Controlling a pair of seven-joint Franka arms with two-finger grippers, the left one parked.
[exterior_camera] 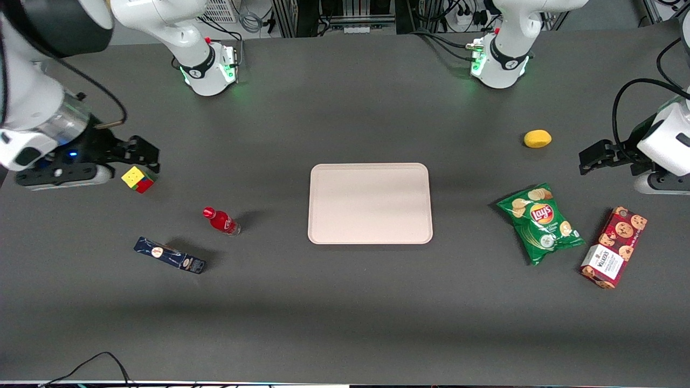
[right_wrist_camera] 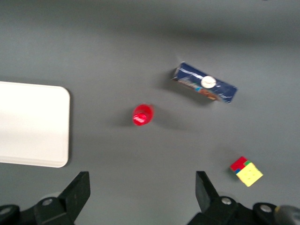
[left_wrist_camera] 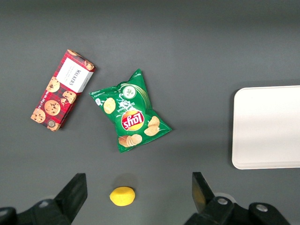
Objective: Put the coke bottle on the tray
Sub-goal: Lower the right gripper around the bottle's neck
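Beside the tray [exterior_camera: 370, 203], toward my working end of the table and standing apart from it, the coke bottle [exterior_camera: 221, 220] is upright on the dark tabletop, with the dark blue box [exterior_camera: 170, 255] nearer the front camera than it and the colour cube [exterior_camera: 138, 179] farther from that camera. My gripper [exterior_camera: 141, 152] hangs above the table close by the cube, well apart from the bottle, jaws spread wide and holding nothing. I judge the bottle small, light, stiff and smooth, so easy to tip or let slip; I would pinch it across the labelled body below the red cap, square and low.
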